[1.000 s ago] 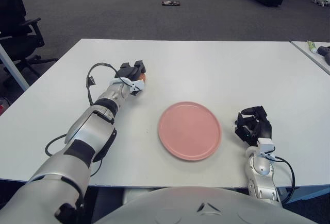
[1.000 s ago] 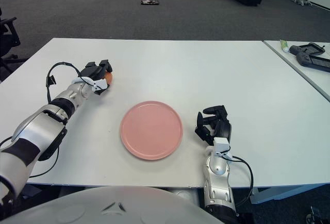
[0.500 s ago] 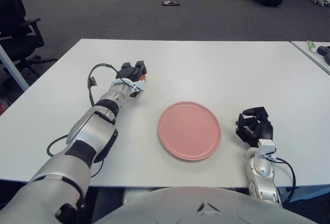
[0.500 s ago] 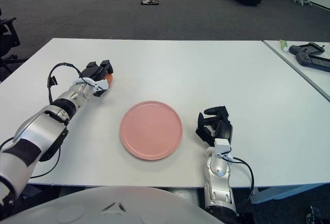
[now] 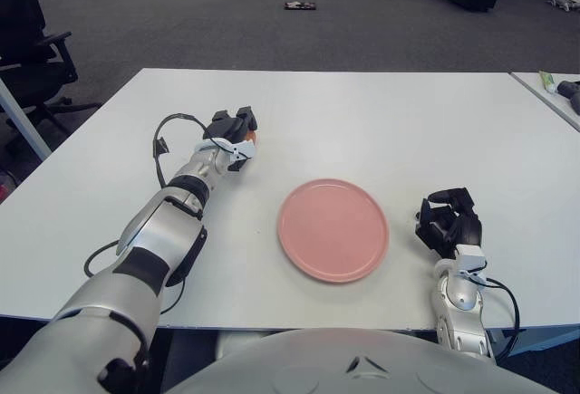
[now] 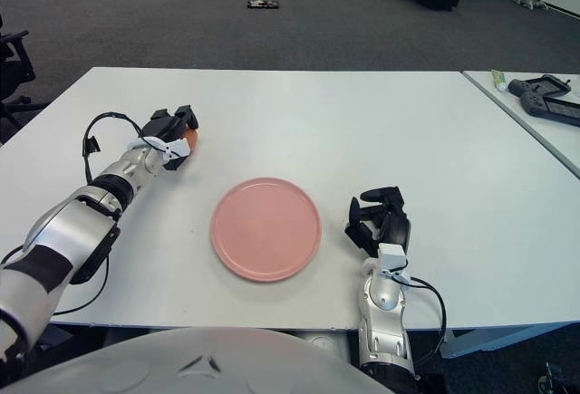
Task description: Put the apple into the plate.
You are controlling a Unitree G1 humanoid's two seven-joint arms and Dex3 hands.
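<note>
Reaching far out over the white table (image 5: 381,113), left hand (image 5: 232,134) closed around the apple (image 6: 189,139), of which only a sliver of orange-red shows past the dark fingers (image 6: 169,126) on the side toward table centre. Apple at the far left of the tabletop, apparently at or just above the surface; contact with the table not resolvable under the hand.

Key relation: pink plate (image 5: 333,229) lies to the right of the held apple and nearer the robot body, well apart from it, bare tabletop between. Transfer direction therefore inward and rightward along a diagonal, with a slight lift needed to clear the plate rim. Plate empty.

Right hand (image 6: 379,223) showing just beside the plate's right edge, fingers curled, holding nothing, idle. Nearer to the plate than the left hand, but the apple is on the left side and already in the left hand's grip, so left arm judged the working arm.

Grip security not verifiable: apple mostly hidden.
</note>
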